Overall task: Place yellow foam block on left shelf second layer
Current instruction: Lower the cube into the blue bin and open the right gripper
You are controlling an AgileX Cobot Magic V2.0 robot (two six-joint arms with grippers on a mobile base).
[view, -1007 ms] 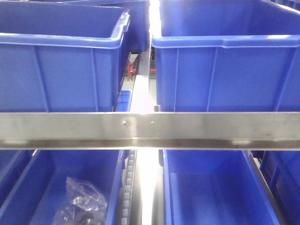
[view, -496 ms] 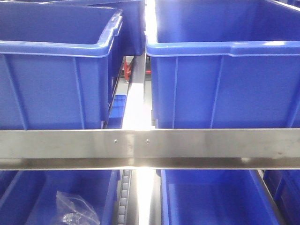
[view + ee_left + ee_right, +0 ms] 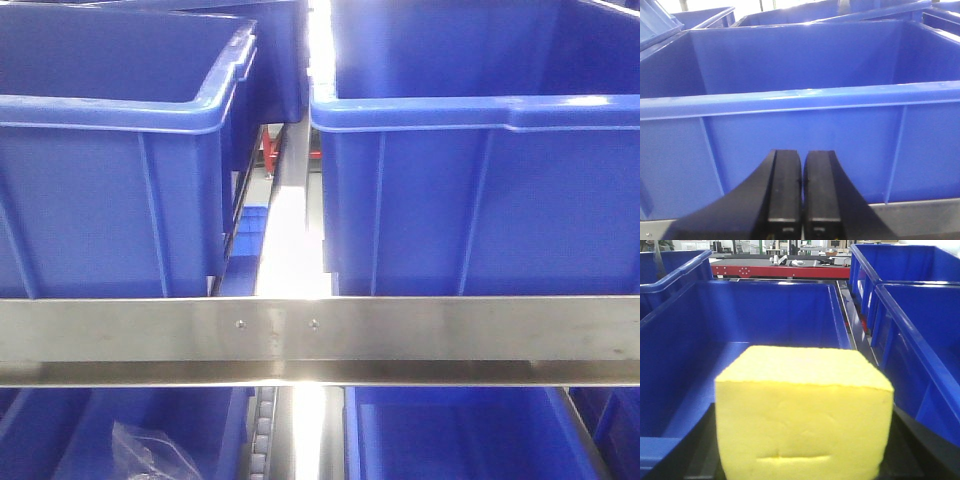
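Note:
The yellow foam block [image 3: 802,412] fills the lower middle of the right wrist view, clamped between my right gripper's black fingers [image 3: 912,442]. It hangs just above the near rim of an open blue bin [image 3: 765,315]. My left gripper [image 3: 802,157] is shut and empty, its two black fingers pressed together in front of the wall of a blue bin [image 3: 800,135] on the shelf. Neither gripper nor the block shows in the front view.
The front view shows two blue bins [image 3: 110,170] [image 3: 480,170] side by side behind a steel shelf rail [image 3: 320,340]. Below the rail are more blue bins, the left one holding a clear plastic bag [image 3: 145,450]. More blue bins [image 3: 910,270] stand to the right.
The front view has shifted: the steel rail has dropped lower in the picture and the upper bins look closer and larger. Less of the lower bins and bag shows.

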